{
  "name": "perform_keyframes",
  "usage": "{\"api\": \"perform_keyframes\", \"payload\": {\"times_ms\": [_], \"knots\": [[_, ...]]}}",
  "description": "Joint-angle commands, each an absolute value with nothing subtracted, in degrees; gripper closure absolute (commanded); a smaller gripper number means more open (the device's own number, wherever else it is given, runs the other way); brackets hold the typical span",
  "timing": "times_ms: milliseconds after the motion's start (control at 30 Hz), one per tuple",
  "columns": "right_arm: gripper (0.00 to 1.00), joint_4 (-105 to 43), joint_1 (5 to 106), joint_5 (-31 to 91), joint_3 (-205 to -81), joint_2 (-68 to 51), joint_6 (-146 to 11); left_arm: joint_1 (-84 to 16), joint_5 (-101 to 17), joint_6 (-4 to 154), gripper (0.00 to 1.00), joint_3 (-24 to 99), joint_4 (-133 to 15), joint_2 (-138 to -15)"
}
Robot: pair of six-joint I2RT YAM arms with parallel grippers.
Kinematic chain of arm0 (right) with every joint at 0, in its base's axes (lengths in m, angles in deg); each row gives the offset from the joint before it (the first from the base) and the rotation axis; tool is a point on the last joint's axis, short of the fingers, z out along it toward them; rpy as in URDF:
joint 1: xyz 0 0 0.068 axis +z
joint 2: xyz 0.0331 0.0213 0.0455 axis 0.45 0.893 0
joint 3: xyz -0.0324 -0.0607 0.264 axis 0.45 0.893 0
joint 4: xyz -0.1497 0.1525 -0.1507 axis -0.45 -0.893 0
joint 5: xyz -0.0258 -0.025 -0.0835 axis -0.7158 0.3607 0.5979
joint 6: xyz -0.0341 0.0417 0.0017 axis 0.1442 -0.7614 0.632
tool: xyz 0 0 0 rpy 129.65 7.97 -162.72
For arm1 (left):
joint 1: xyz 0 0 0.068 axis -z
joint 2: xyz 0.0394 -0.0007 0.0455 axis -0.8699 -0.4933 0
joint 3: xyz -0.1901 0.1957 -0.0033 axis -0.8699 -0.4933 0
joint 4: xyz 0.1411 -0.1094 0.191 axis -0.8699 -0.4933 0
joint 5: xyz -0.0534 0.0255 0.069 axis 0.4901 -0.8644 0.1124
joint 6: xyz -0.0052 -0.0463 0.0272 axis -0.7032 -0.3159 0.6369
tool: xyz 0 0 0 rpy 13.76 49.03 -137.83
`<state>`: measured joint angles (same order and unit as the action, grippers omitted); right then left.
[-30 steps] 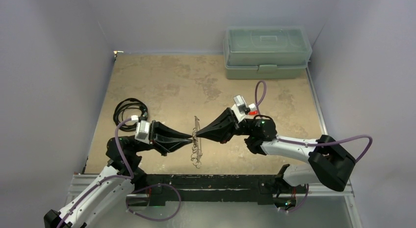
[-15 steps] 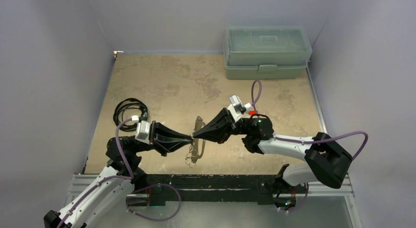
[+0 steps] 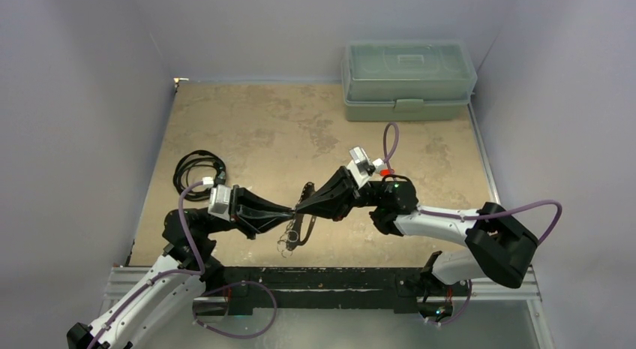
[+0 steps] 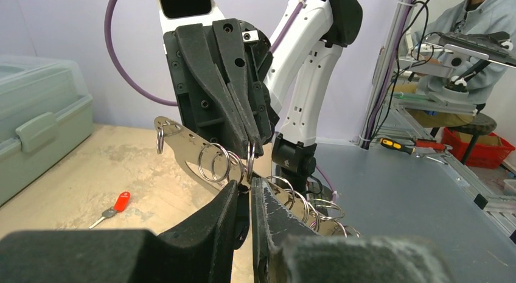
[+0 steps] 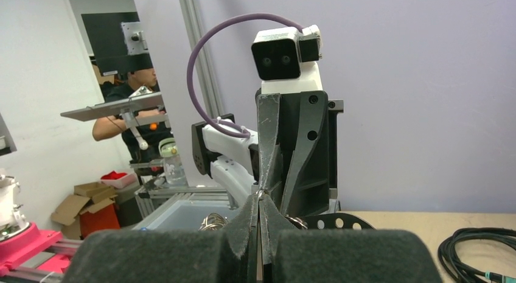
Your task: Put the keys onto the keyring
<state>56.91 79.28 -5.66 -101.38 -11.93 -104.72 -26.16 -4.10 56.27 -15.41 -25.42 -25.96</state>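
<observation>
**Keyring** (image 4: pixel 182 140): a flat pale strip strung with thin wire rings. I have it held off the table (image 3: pixel 247 131) between my two arms, tilted, with its loose rings hanging toward 7 o'clock in the overhead view.

**Right gripper** (image 4: pixel 251 150): enters from 3 o'clock overhead, fingers pressed together on a ring at the strip's edge.

**Left gripper** (image 4: pixel 245 189): enters from 9 o'clock, fingers pinching one wire ring at their tips (only a sliver of gap shows between them).

**Key** (image 4: pixel 114 205): red head, silver blade. It lies flat on the table at 8 o'clock of the keyring in my left wrist view, apart from both grippers. I cannot make it out overhead.

**Green box** (image 3: pixel 409 79): at 1 o'clock of the keyring, against the back wall.

**Black cable** (image 3: pixel 199 169): coiled at 10 o'clock.
</observation>
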Motion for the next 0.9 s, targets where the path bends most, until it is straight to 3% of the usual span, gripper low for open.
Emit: {"api": "perform_keyframes", "payload": {"times_ms": [0, 300, 600, 867], "knots": [[1.00, 76.70, 79.83, -6.59, -103.47, -11.21, -104.48, -25.82, -4.69, 57.40, 0.87, -13.92, -24.89, -25.86], [1.00, 76.44, 79.92, -7.21, -102.94, -11.50, -104.39, -25.82, -5.61, 58.86, 0.84, -13.14, -27.47, -25.38], [1.00, 76.44, 80.00, -7.30, -103.00, -11.41, -104.48, -25.82, -6.26, 59.60, 0.99, -12.40, -29.45, -25.49], [0.98, 76.44, 79.95, -6.58, -102.23, -11.68, -104.43, -25.82, -8.29, 62.78, 1.00, -10.47, -35.48, -24.62]]}}
